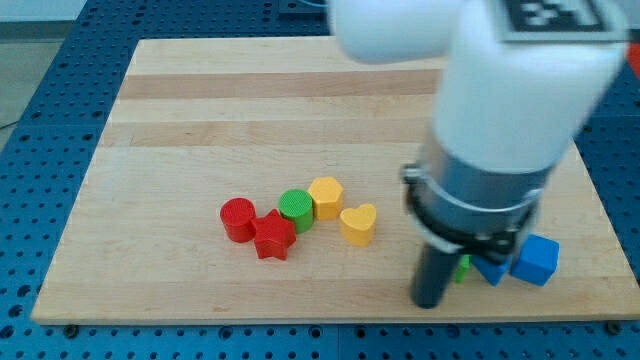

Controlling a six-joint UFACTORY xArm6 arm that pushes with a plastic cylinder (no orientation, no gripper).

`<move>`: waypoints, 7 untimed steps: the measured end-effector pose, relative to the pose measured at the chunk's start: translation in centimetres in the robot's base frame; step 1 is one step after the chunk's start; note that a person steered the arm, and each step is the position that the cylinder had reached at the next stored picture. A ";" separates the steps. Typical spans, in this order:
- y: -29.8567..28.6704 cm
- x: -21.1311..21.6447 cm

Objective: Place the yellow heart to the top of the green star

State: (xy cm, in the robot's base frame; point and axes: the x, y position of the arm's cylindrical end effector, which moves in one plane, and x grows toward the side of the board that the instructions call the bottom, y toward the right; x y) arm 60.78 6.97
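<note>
Eight blocks show on the wooden table, in two groups. The group near the middle holds five: a red cylinder at the view's left, a red star touching it on its right and slightly nearer the view's bottom, a green cylinder just above and right of the star, a yellow hexagon-like block touching the green cylinder on its right, and the yellow heart just beside that block, lower and to the right.

The second group sits at the view's lower right, partly hidden behind the arm: a blue cube, a second blue block whose shape I cannot make out, and a small sliver of green that is probably the green star, though too little shows to be sure.

The end effector is a plain dark rod with nothing to open or close, and it holds nothing. My tip stands near the table's bottom edge, just left of the green sliver; whether they touch I cannot tell. The yellow heart lies to the tip's left and a little higher, apart from it, with bare table between them.
</note>
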 end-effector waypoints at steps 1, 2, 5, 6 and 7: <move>-4.3 -1.0; -4.6 -3.7; 1.8 -4.3; 2.2 -4.3; -2.4 -3.7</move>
State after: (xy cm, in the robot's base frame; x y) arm 57.04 4.60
